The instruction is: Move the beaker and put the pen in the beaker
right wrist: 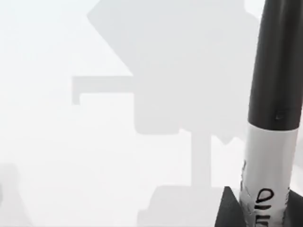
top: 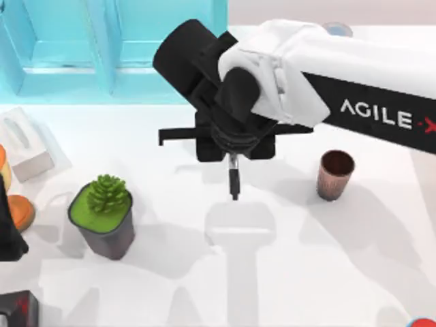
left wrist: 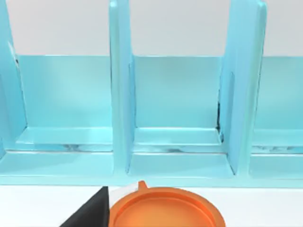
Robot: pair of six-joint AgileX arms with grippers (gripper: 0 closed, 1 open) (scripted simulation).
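Observation:
The pen [top: 234,178] hangs upright over the middle of the table, black cap pointing down, with my right gripper [top: 234,154] shut on its upper part. In the right wrist view the pen [right wrist: 274,94] shows its black cap and white labelled middle between dark fingers [right wrist: 228,208], well above the white table. The copper-brown beaker [top: 335,174] stands upright on the table to the right of the pen, apart from it, with its dark mouth free. My left arm [top: 8,231] sits parked at the table's left edge.
A dark grey pot with a green succulent [top: 102,216] stands left of centre. A teal shelf [top: 102,48] runs along the back left and also faces the left wrist camera [left wrist: 180,118]. An orange dish [left wrist: 165,210] and a white box [top: 26,146] lie at the left.

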